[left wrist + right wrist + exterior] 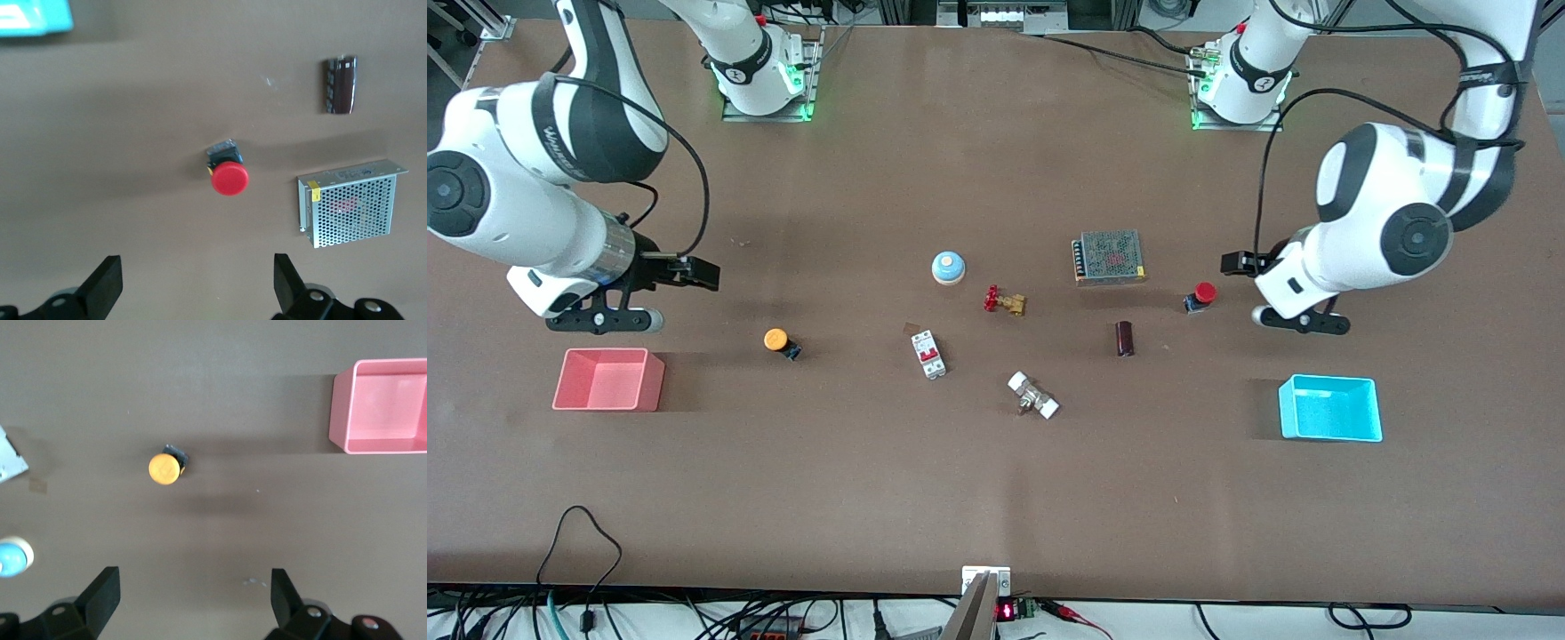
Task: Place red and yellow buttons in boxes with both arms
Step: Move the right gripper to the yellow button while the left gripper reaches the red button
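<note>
The red button (1202, 296) stands on the table next to the grey mesh-topped unit (1109, 257). It also shows in the left wrist view (230, 178). My left gripper (1303, 322) is open and empty above bare table, beside the red button toward the left arm's end; in its wrist view (198, 287) the jaws stand wide apart. The yellow button (776, 340) stands apart from the pink box (609, 402). My right gripper (600, 322) is open and empty above the table by the pink box; its wrist view (195, 600) shows the yellow button (164, 468). The cyan box (1329, 436) is empty.
A blue dome on a beige base (949, 267), a brass valve with a red handle (1005, 301), a white breaker (929, 354), a white fitting (1033, 396) and a dark cylinder (1125, 339) lie mid-table between the buttons.
</note>
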Controlling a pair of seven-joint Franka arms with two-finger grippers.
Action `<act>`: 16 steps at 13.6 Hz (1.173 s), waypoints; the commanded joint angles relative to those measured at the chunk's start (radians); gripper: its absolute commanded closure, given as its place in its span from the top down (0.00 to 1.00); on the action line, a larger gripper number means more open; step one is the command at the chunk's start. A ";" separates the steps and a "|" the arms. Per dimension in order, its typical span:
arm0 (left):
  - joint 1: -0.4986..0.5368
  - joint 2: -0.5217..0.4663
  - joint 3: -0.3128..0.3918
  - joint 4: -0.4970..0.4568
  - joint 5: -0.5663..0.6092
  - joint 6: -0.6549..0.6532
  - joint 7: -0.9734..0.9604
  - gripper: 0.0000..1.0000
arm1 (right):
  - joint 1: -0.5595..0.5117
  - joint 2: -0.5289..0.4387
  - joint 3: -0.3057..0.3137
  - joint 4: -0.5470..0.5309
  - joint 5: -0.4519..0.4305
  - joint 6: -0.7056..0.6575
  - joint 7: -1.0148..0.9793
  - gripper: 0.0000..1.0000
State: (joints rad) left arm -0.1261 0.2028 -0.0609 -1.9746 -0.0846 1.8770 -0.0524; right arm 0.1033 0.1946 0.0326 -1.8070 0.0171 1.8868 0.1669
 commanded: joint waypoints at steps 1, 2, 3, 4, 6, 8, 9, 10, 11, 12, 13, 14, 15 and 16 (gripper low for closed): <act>-0.033 -0.049 0.006 -0.047 -0.012 0.030 0.009 1.00 | 0.030 -0.026 -0.002 -0.095 0.017 0.122 0.091 1.00; -0.038 -0.048 0.006 -0.049 -0.011 0.030 0.009 1.00 | 0.045 -0.018 -0.002 -0.107 0.017 0.171 0.132 1.00; -0.038 -0.046 0.006 -0.059 -0.012 0.034 0.008 1.00 | 0.064 -0.001 -0.002 -0.110 0.017 0.196 0.170 1.00; -0.040 -0.037 0.006 -0.075 -0.014 0.060 -0.004 1.00 | 0.078 0.009 -0.002 -0.114 0.015 0.222 0.199 1.00; -0.058 -0.037 0.003 -0.162 -0.023 0.169 -0.116 1.00 | 0.101 0.052 -0.003 -0.117 -0.002 0.297 0.218 1.00; -0.081 -0.017 0.003 -0.213 -0.021 0.278 -0.231 1.00 | 0.116 0.083 -0.003 -0.149 -0.018 0.389 0.211 1.00; -0.081 -0.001 0.001 -0.216 -0.023 0.307 -0.253 1.00 | 0.118 0.097 -0.003 -0.179 -0.064 0.455 0.201 1.00; -0.081 0.019 0.003 -0.216 -0.023 0.327 -0.257 1.00 | 0.116 0.111 -0.003 -0.195 -0.104 0.494 0.189 1.00; -0.079 0.032 0.003 -0.217 -0.023 0.352 -0.259 1.00 | 0.116 0.126 -0.003 -0.201 -0.120 0.517 0.172 1.00; -0.078 0.036 0.003 -0.228 -0.024 0.361 -0.273 1.00 | 0.113 0.137 -0.003 -0.199 -0.121 0.526 0.146 1.00; -0.078 0.043 0.003 -0.231 -0.024 0.363 -0.302 1.00 | 0.111 0.138 -0.003 -0.199 -0.121 0.529 0.126 1.00; -0.076 0.058 0.003 -0.231 -0.026 0.367 -0.337 1.00 | 0.107 0.143 -0.003 -0.199 -0.121 0.538 0.100 1.00; -0.078 0.069 0.003 -0.233 -0.026 0.385 -0.363 1.00 | 0.098 0.149 -0.003 -0.199 -0.121 0.548 0.071 1.00; -0.078 0.082 0.001 -0.233 -0.026 0.402 -0.372 1.00 | 0.095 0.157 -0.003 -0.199 -0.121 0.563 0.065 1.00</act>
State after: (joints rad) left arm -0.2010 0.2681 -0.0620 -2.2010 -0.0913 2.2444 -0.3916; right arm 0.2102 0.3511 0.0287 -1.9988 -0.0967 2.4203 0.2713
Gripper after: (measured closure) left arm 0.000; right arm 0.000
